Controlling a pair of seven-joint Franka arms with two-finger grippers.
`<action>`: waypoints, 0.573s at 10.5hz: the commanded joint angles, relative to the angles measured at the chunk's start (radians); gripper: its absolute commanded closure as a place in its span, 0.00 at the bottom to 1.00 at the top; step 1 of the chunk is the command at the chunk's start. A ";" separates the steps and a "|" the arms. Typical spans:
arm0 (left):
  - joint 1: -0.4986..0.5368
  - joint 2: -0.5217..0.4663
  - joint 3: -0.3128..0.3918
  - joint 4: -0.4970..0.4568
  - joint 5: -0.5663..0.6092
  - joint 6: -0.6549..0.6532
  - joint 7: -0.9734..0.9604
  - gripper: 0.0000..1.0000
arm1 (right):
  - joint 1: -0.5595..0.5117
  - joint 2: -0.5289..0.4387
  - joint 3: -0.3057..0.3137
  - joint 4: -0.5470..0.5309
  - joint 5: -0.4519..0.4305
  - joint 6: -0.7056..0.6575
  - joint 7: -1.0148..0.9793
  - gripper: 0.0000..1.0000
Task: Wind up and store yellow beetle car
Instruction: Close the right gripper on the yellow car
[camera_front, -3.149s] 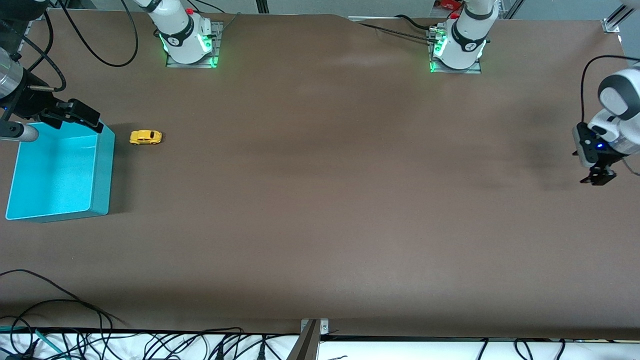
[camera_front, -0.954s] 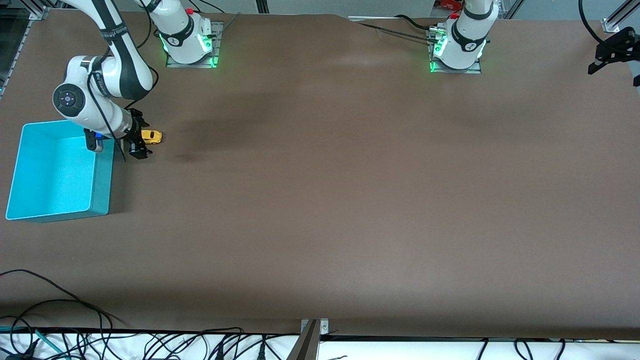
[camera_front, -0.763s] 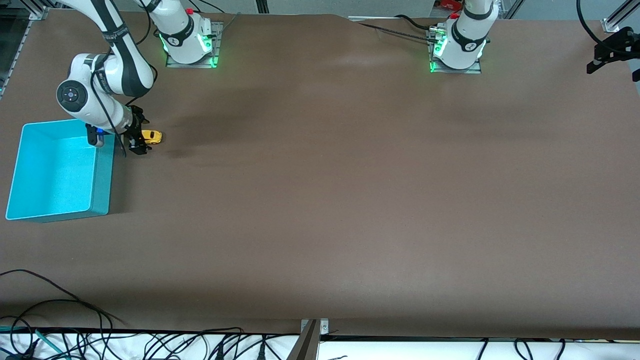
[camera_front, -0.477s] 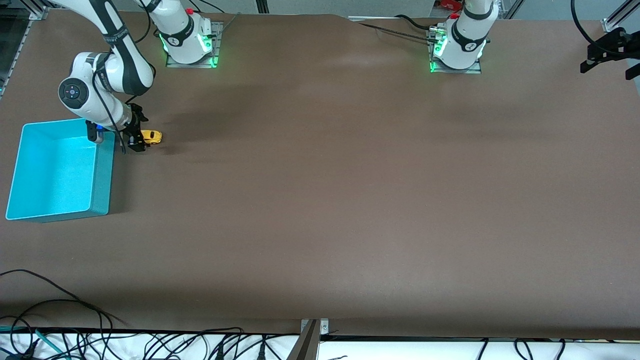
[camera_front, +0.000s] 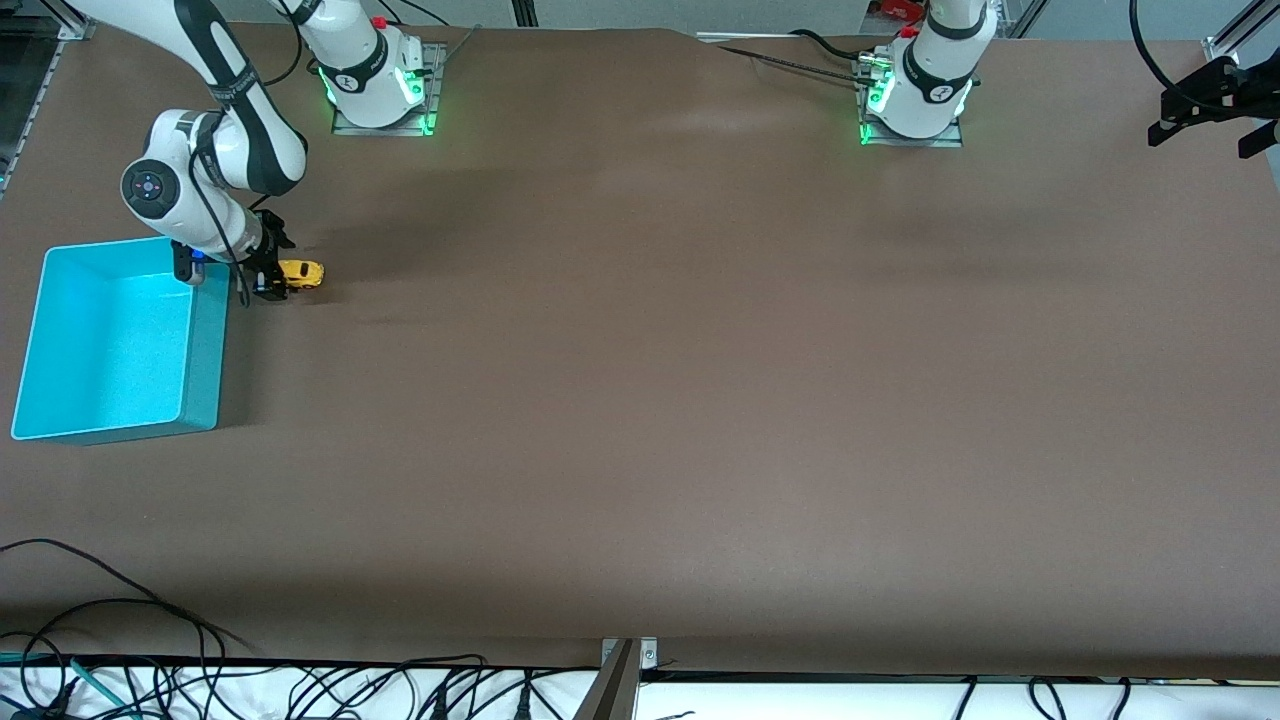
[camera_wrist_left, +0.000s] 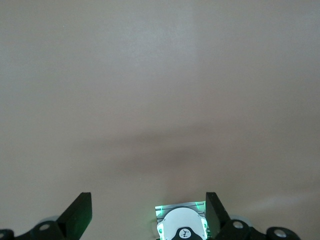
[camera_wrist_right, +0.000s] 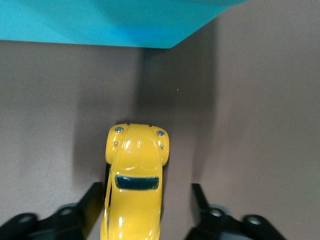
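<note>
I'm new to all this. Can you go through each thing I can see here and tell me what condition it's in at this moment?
Yellow toy car: upright on its wheels on the table, beside the bin, between the right gripper's fingers, one touching its side.
Blue bin: open-topped, nothing inside.
Right gripper: open, low around the car.
Left gripper: open, holding nothing, waiting above the left arm's end of the table.
</note>
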 joint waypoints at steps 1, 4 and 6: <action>-0.001 0.018 0.000 0.042 -0.016 -0.023 -0.014 0.00 | -0.002 -0.006 -0.006 -0.006 -0.021 0.013 0.024 0.93; -0.001 0.030 -0.092 0.071 0.001 -0.025 -0.014 0.00 | 0.002 -0.020 -0.006 0.015 -0.021 -0.040 0.024 0.97; 0.008 0.030 -0.091 0.073 0.001 -0.025 -0.011 0.00 | 0.007 -0.042 0.005 0.099 -0.023 -0.195 0.024 0.96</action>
